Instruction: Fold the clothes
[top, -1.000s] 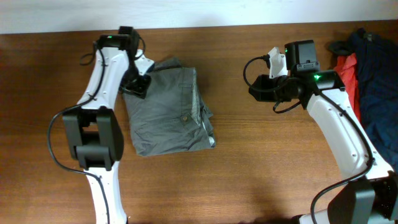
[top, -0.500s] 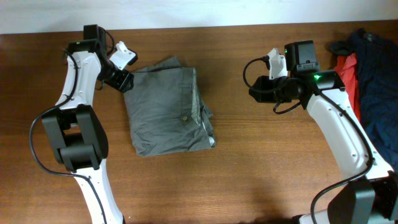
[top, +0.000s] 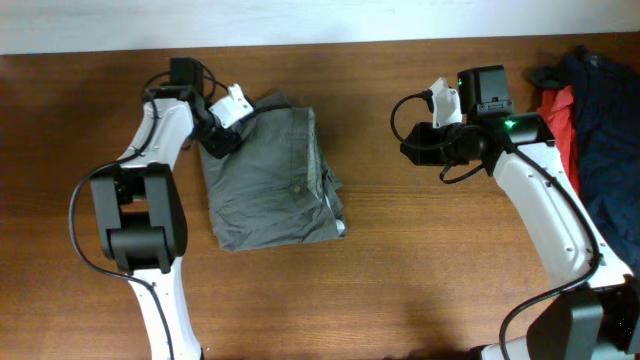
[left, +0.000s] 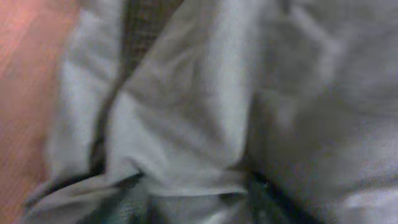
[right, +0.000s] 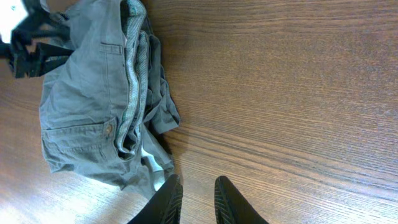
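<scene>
The clothes, a pair of grey-olive shorts (top: 270, 180), lie folded into a rough rectangle left of the table's middle, with the button on top. My left gripper (top: 215, 138) is down at their far left corner, against the cloth. The left wrist view is blurred and filled with grey fabric (left: 199, 112), so its jaws are hidden. My right gripper (top: 412, 145) hovers over bare wood to the right of the shorts. Its black fingers (right: 168, 199) stand slightly apart with nothing between them. The right wrist view shows the shorts (right: 93, 106) at its upper left.
A heap of navy-blue garments (top: 605, 120) and a red garment (top: 560, 115) lies at the table's right edge, behind the right arm. The wooden table (top: 400, 270) runs between the shorts and that heap.
My left gripper swung out left off the shorts, then came back right onto their far left corner. The right arm has stayed still.
</scene>
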